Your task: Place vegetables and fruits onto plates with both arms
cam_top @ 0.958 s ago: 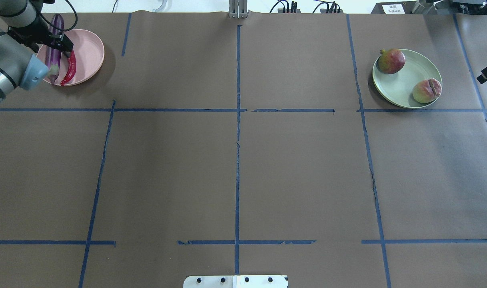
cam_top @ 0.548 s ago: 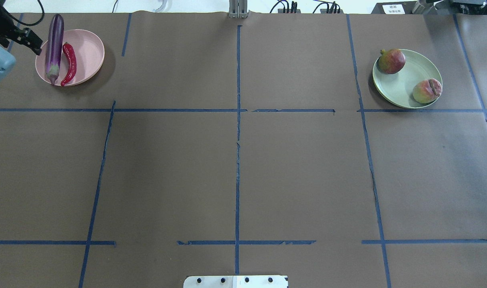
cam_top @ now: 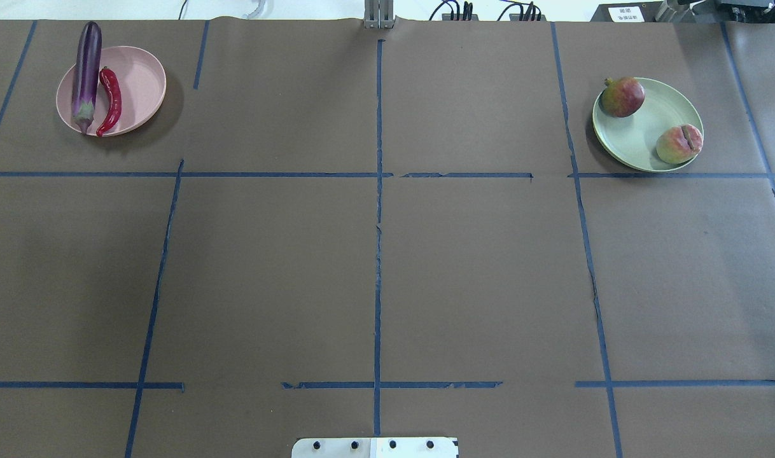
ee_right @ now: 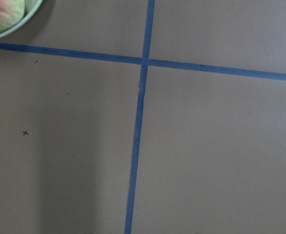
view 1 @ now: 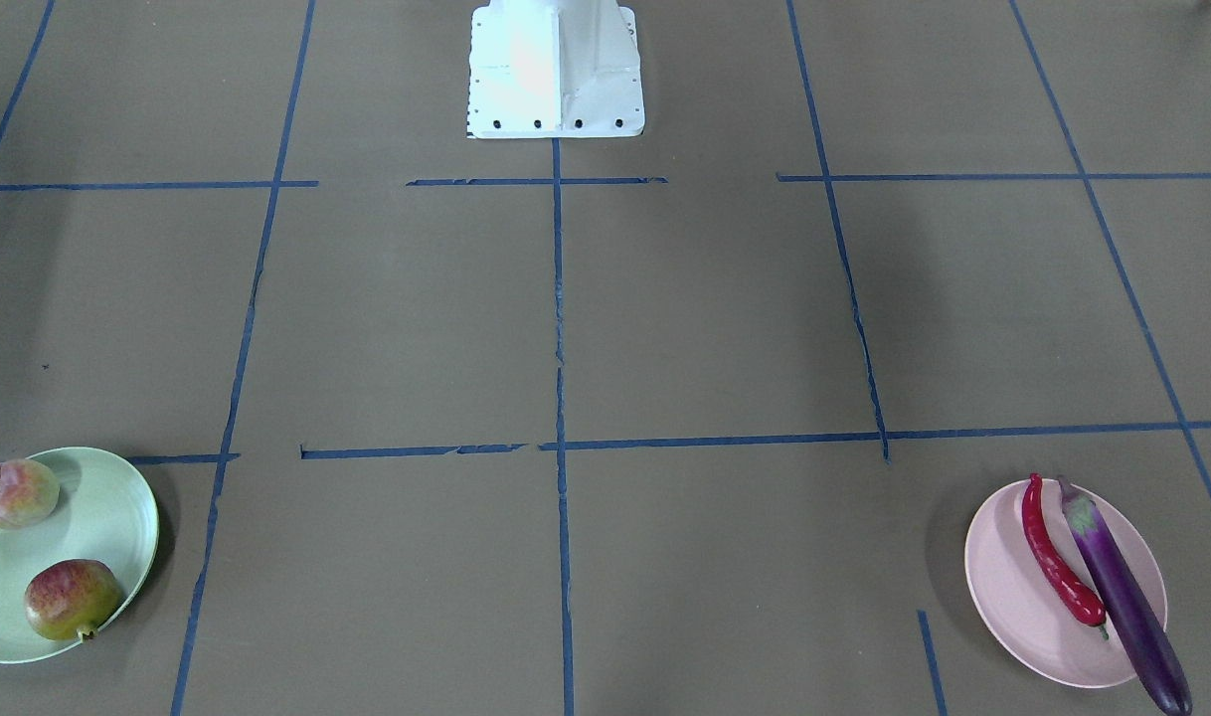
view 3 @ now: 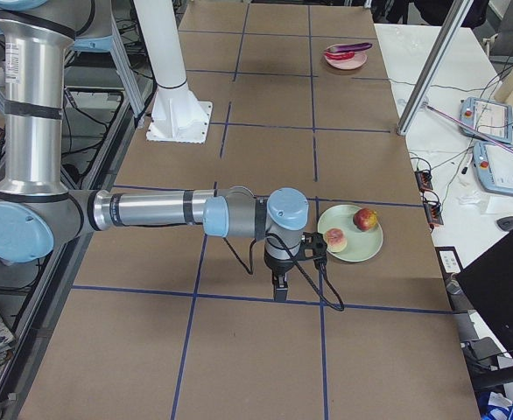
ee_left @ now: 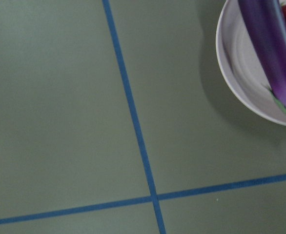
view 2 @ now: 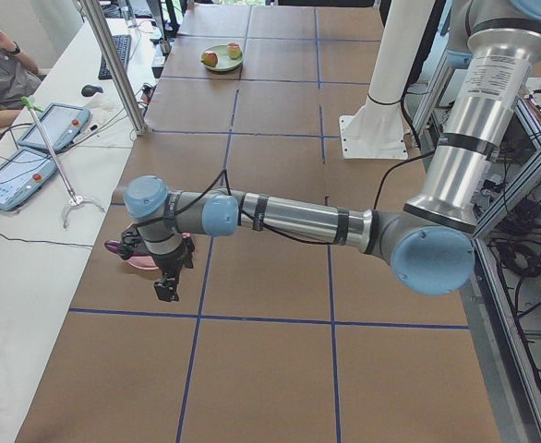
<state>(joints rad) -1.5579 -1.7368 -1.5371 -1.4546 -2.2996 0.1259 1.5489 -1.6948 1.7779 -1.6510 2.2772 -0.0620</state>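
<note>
The purple eggplant [cam_top: 87,63] and the red chili pepper [cam_top: 112,98] lie side by side on the pink plate [cam_top: 139,83] at the far left. The mango [cam_top: 622,97] and the peach [cam_top: 679,144] lie on the green plate [cam_top: 648,137] at the far right. Neither arm shows in the overhead view. In the exterior left view my left gripper [view 2: 166,291] hangs just beside the pink plate [view 2: 141,265]. In the exterior right view my right gripper [view 3: 279,289] hangs beside the green plate [view 3: 361,241]. Both are open.
Brown paper with a blue tape grid [cam_top: 378,254] covers the table. The white base block [view 1: 556,70] stands at the robot's edge. An operator and tablets [view 2: 49,129] are at a side desk beyond the table.
My left arm has pulled back from the pink plate and left the overhead view. My right gripper has also gone past that view's right edge. The food has not moved.
</note>
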